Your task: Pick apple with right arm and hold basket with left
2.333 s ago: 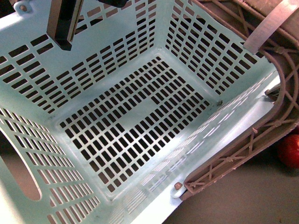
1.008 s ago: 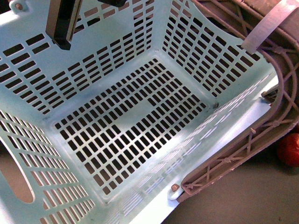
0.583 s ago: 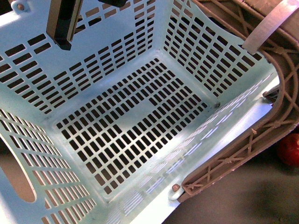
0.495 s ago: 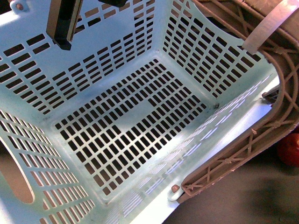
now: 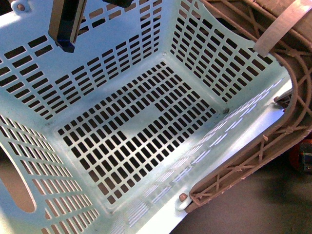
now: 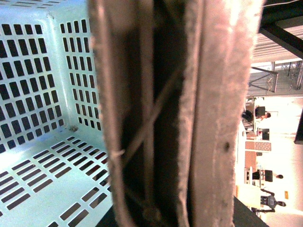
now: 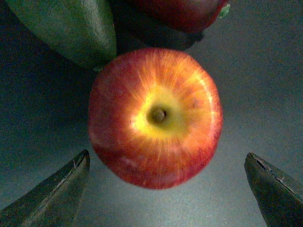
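The apple (image 7: 155, 117) is round, glossy red with a yellow patch around its stem dimple, and lies on a dark surface in the right wrist view. My right gripper (image 7: 166, 154) is open just above it, its dark fingers (image 7: 52, 198) standing wide on either side without touching it. In the front view only a red sliver of the apple (image 5: 295, 157) shows at the right edge, under a dark part of the right arm. The pale blue slotted basket (image 5: 136, 122) fills the front view, empty. My left gripper (image 5: 65, 34) is shut on the basket; its brown handle (image 6: 213, 118) fills the left wrist view.
A dull green oval fruit (image 7: 66, 28) touches the apple's far side, and a dark red object (image 7: 180, 12) lies just beyond it. The basket's brown lattice handle (image 5: 273, 141) runs along its right rim, with a pale strap (image 5: 282, 24) across the top right corner.
In the front view the apple at the right edge is now mostly covered by a dark part of the right arm. The basket has barely shifted.
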You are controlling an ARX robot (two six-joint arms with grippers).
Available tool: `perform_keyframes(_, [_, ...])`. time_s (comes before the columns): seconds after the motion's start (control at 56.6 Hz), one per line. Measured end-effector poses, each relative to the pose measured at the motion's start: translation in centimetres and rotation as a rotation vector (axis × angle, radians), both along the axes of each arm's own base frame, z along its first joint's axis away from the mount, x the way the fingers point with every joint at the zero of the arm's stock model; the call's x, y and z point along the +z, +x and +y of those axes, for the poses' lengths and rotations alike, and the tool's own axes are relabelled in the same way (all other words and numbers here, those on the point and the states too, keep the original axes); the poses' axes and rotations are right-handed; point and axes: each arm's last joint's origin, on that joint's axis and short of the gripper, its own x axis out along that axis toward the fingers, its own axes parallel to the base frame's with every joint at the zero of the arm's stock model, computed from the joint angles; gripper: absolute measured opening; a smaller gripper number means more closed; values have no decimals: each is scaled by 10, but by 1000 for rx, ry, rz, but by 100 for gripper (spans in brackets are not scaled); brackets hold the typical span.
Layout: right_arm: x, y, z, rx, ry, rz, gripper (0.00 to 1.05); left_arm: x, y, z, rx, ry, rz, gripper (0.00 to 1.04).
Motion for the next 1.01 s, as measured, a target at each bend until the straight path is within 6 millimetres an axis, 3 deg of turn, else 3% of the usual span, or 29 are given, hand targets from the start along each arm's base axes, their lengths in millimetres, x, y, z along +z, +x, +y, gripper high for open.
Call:
perform_keyframes(0.654, [-25, 30, -4, 43, 11, 26, 96, 0, 0, 0, 0, 0, 0, 16])
perform_keyframes(0.795, [-26, 29, -2, 58, 18, 27, 80, 0, 0, 0, 0, 0, 0, 16])
perform_keyframes(1.008, [-21, 22, 4, 94, 28, 13, 80, 0, 0, 0, 1, 0, 0, 16])
